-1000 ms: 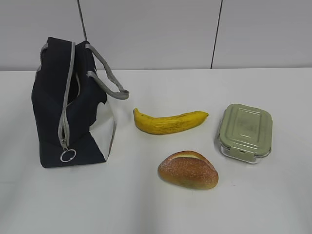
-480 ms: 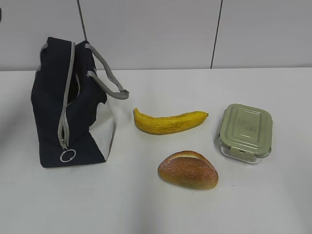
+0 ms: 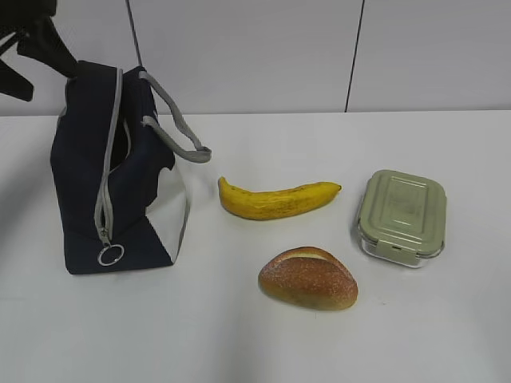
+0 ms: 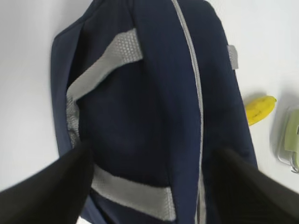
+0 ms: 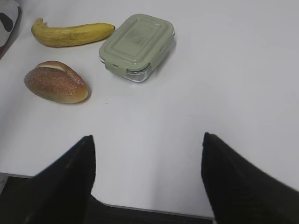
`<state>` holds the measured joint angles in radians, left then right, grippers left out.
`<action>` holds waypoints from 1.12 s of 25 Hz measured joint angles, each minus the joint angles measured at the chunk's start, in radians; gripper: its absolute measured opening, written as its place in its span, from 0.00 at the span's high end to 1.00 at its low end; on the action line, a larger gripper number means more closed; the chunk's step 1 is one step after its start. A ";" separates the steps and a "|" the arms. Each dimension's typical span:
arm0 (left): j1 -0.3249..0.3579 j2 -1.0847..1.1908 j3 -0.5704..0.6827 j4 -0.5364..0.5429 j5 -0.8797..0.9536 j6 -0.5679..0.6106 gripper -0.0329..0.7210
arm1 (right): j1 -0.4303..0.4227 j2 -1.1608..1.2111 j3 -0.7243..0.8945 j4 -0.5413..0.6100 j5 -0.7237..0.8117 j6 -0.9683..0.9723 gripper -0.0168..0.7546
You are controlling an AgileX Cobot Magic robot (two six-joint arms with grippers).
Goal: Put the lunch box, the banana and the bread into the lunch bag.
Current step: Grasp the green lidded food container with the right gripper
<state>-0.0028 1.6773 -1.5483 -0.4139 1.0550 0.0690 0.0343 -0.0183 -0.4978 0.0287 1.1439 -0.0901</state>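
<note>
White table (image 3: pixel 263 351) carries the lunch bag (image 3: pixel 120 183) at left, then the banana (image 3: pixel 275 199), the bread (image 3: pixel 307 278) and the lunch box (image 3: pixel 401 215). The left wrist view shows the bag's top, with the left gripper (image 4: pixel 149 186) poised above, fingers (image 4: pixel 51 186) apart. Back from the food hangs the right gripper (image 5: pixel 147 182), its fingers apart and empty.

Bare test bench, lab-like. Plain white table (image 3: pixel 239 343) set against a pale panelled wall (image 3: pixel 255 56) with dark vertical seams. No household furnishings in view; only staged items laid out apart on the tabletop, black robot arm (image 3: pixel 28 44) entering top left.
</note>
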 joint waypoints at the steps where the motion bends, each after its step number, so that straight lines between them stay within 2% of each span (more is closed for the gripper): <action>1: 0.000 0.024 -0.012 -0.014 -0.003 0.010 0.29 | 0.000 0.000 0.000 0.000 0.000 0.000 0.30; 4: -0.003 0.072 -0.030 -0.049 -0.006 0.042 0.33 | 0.000 0.000 0.000 0.000 0.000 0.000 0.30; 12: -0.010 0.125 -0.037 -0.056 -0.007 0.057 0.47 | 0.000 0.000 0.000 0.000 0.000 0.000 0.30; 23: -0.010 0.125 -0.038 -0.060 -0.003 0.061 0.95 | 0.000 0.000 0.000 0.000 0.000 0.000 0.30; 28: -0.010 0.125 -0.038 -0.060 0.003 0.061 0.96 | 0.000 0.000 0.000 0.000 0.000 0.000 0.30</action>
<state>-0.0123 1.8019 -1.5859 -0.4736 1.0585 0.1305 0.0343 -0.0183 -0.4978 0.0287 1.1439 -0.0901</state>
